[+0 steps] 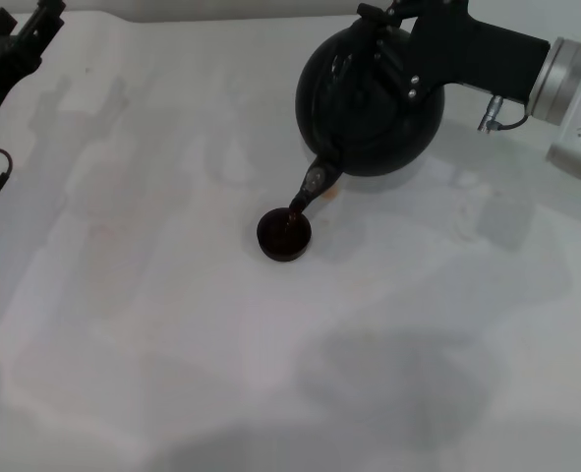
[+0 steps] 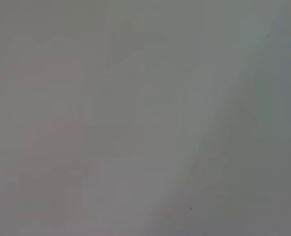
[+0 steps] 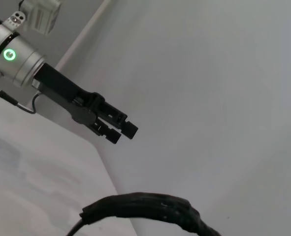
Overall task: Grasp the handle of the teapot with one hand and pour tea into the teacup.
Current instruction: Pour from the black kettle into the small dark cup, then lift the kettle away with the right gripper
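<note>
The round black teapot (image 1: 378, 113) hangs tilted above the table at the back, right of centre, its short spout (image 1: 317, 182) pointing down toward me. A thin stream of tea runs from the spout into the small dark teacup (image 1: 284, 234), which stands on the table just below it and holds brown liquid. My right gripper (image 1: 377, 41) reaches in from the right and is shut on the handle on the pot's far side. The handle (image 3: 150, 207) appears as a thick black arch in the right wrist view. My left gripper (image 1: 32, 28) is parked at the far left corner.
The white table (image 1: 172, 324) stretches around the cup. The left arm (image 3: 66, 93) also appears far off in the right wrist view, beyond the table's edge. The left wrist view is only a blank grey surface.
</note>
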